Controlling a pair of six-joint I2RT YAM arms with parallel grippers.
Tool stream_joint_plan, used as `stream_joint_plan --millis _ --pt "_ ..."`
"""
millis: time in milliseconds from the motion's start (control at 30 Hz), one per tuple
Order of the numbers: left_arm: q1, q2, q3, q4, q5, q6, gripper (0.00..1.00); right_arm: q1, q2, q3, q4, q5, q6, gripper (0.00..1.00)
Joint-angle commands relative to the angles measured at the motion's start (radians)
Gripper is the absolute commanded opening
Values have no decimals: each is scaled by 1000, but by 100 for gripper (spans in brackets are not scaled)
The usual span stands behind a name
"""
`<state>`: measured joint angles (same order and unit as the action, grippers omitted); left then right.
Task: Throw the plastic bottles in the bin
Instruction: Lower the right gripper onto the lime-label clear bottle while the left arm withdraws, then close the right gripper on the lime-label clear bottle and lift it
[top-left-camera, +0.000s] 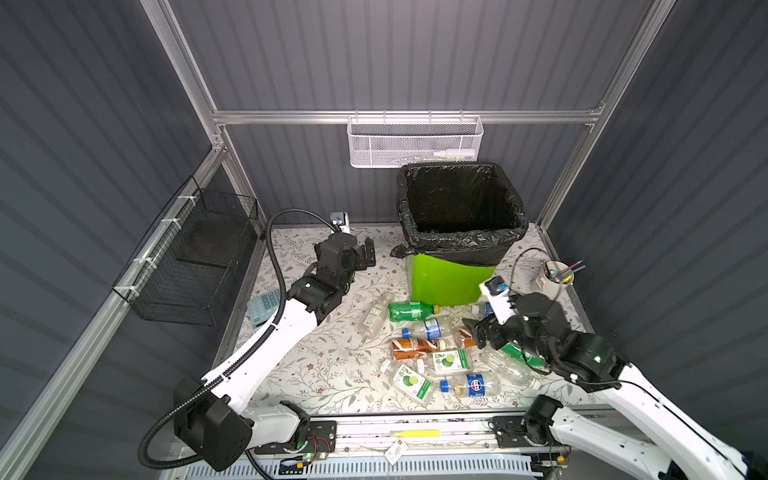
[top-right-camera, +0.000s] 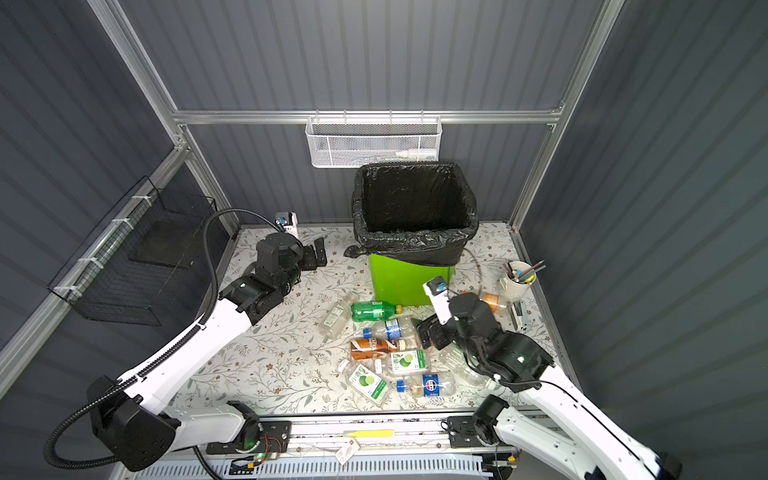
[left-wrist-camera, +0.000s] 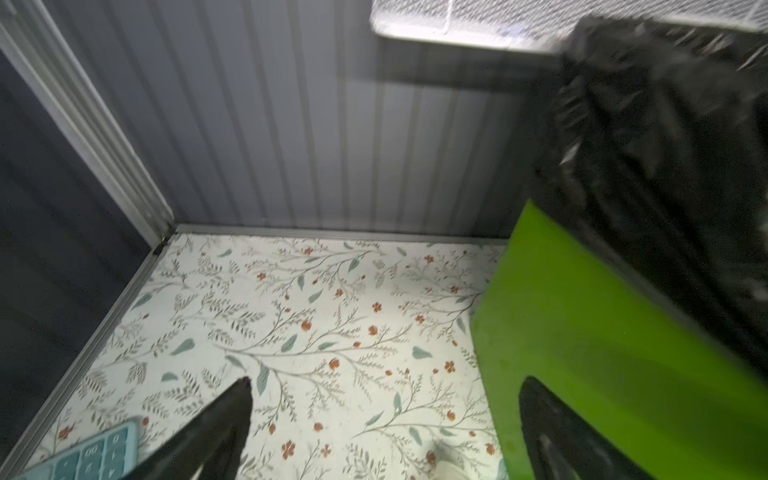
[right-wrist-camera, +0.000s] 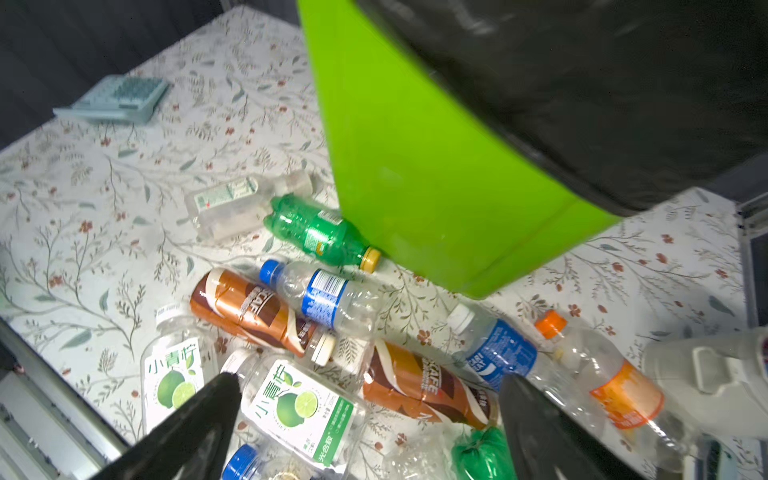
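Wide apart and empty: right gripper (right-wrist-camera: 370, 384), over brown-sleeved plastic coffee bottle (right-wrist-camera: 417, 387). Lower square across its middle, then close. Also apart: left gripper (top-left-camera: 366, 252), near bright-green plastic bin (top-left-camera: 449, 282).

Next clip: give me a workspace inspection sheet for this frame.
Surface: floral table, no spills seen.
Job's things: bottles lie heaped in front of the bin; none seen inside it.
Clutter: calculator, cup of pencils.
Grippers: left gripper open, empty, beside the bin; right gripper open, empty, above the bottles.
Cables: conduit along the left arm; thin cable loops above the right wrist.
Surroundings: mesh basket on the back rail, wire basket on the side wall.
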<state>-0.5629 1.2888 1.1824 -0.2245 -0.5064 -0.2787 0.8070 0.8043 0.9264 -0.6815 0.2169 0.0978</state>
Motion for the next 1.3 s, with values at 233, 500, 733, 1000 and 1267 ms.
stream_joint_plan --millis 233,500,733,1000,1267 --pt "96 8 -122 -83 34 -143 100 321 398 59 88 47 249 99" --pt "104 -26 -192 -74 10 -132 100 434 727 220 -6 -70 319 99" --pt "106 -76 -255 -65 -6 -116 100 465 907 301 -106 -89 331 98" --pt "106 -117 -301 -68 -18 -110 100 466 985 304 -130 -128 311 92" --pt "107 -143 -324 -77 -34 -125 100 465 1062 344 -136 -177 269 81"
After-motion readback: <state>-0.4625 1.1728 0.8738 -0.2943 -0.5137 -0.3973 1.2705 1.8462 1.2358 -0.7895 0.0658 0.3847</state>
